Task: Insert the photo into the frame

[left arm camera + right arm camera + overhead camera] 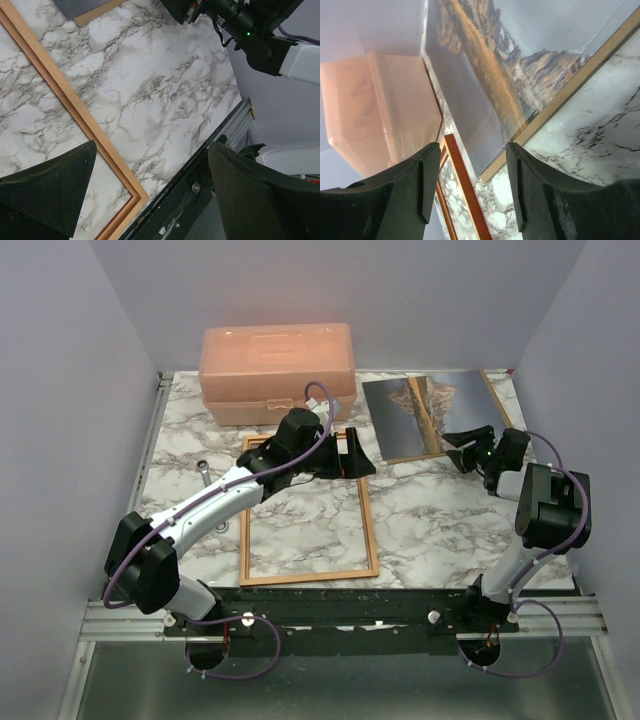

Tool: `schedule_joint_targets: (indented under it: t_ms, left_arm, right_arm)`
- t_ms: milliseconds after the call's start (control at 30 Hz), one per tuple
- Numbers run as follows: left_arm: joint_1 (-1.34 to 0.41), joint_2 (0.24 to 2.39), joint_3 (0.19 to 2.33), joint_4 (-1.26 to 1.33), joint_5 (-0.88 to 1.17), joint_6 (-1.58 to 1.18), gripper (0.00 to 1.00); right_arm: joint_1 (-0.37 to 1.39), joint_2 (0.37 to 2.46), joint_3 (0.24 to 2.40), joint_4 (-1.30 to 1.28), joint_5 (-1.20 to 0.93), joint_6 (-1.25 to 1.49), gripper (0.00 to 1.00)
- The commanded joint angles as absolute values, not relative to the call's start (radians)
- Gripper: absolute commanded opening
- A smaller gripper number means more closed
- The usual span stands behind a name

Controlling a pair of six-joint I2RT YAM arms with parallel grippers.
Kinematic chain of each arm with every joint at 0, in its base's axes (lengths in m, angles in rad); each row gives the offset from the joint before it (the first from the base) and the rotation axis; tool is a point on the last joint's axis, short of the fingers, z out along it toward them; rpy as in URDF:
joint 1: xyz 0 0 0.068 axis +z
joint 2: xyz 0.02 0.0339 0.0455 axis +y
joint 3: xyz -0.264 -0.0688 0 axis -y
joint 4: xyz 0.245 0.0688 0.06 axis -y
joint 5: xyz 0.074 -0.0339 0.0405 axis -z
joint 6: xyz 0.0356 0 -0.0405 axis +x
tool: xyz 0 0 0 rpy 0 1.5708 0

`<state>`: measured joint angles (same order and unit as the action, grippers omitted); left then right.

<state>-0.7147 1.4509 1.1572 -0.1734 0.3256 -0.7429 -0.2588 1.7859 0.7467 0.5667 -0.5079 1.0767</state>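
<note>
The photo (pixel 425 415), a mountain mirrored in a lake, lies face up on a brown backing board (pixel 499 402) at the back right. The wooden frame (pixel 310 578) lies flat and empty at the table's middle. My left gripper (pixel 352 455) is open and empty above the frame's far right corner; its wrist view shows the frame's rail (pixel 75 110) between its wide-apart fingers (pixel 45 192). My right gripper (pixel 463 448) is open and empty, low at the photo's near right edge. Its wrist view shows the photo (pixel 520 65), the board's edge (pixel 570 85) and the frame (pixel 465 192) ahead.
A peach plastic box (pixel 277 370) stands at the back, left of the photo, and shows in the right wrist view (pixel 375 110). A small metal item (pixel 203 470) lies left of the frame. Grey walls close in on both sides. The black mounting rail (pixel 350 602) runs along the near edge.
</note>
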Motion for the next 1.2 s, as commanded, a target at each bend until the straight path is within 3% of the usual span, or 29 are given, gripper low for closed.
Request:
schedule_joint_targets:
  t_ms: [0,267,467,800,1167]
  left_arm:
    - [-0.716,1.456,1.133,-0.166,0.311,-0.716,0.96]
    - [-0.717,1.43,1.117,-0.212,0.262,-0.675,0.96]
    - [-0.715,1.416,1.099,-0.236,0.228,-0.654,0.96]
    - [-0.716,1.417,1.072,-0.216,0.24,-0.66,0.96]
    - [-0.716,1.432,1.068,-0.207,0.239,-0.663,0.96]
  right_arm:
    - [-0.274,1.818,0.813,0.469,-0.416,1.019,0.62]
    - [-0.284,1.887,1.103,0.13,-0.233,0.841,0.74]
    - [-0.286,1.901,1.225,-0.095,-0.091,0.772,0.92]
    - [-0.286,1.913,0.977,0.106,-0.338,0.94,0.97]
    - [-0.235,2.095,1.011,0.254,-0.384,1.06,0.97]
